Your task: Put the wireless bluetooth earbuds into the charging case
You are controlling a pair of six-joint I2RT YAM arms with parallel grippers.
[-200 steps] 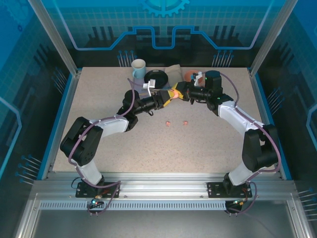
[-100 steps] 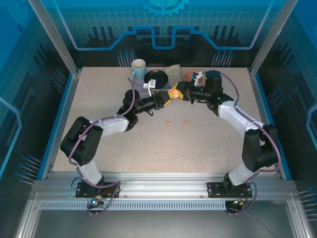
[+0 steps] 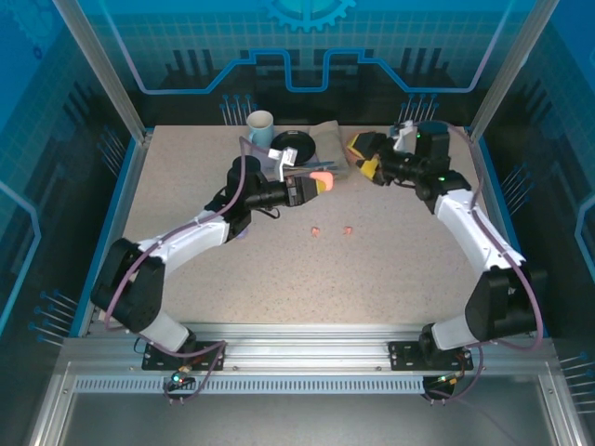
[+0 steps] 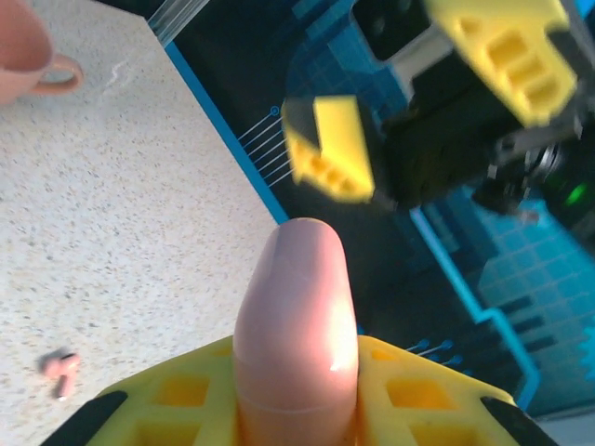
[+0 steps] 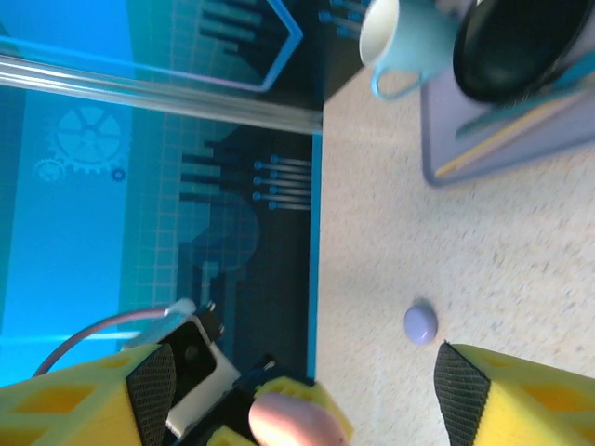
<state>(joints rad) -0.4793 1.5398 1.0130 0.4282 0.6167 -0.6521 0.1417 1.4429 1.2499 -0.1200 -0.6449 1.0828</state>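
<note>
Right wrist view adds a lilac rounded item (image 5: 420, 323) lying on the speckled desk (image 3: 390, 269). Left end effector (image 3: 319, 180) is clamped on the smooth, pebble-shaped pink case (image 4: 297, 316). Two salmon-pink earbuds (image 3: 317, 229) lie loose mid-desk (well apart from the case). Right end effector (image 3: 365, 156), previously at the case, now stands wide open and drawn back.

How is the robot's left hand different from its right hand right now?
The left gripper is shut on the pink case; the right gripper is open and holds nothing. The right gripper hangs farther back and more to the right than the left gripper. Both have yellow fingers.
</note>
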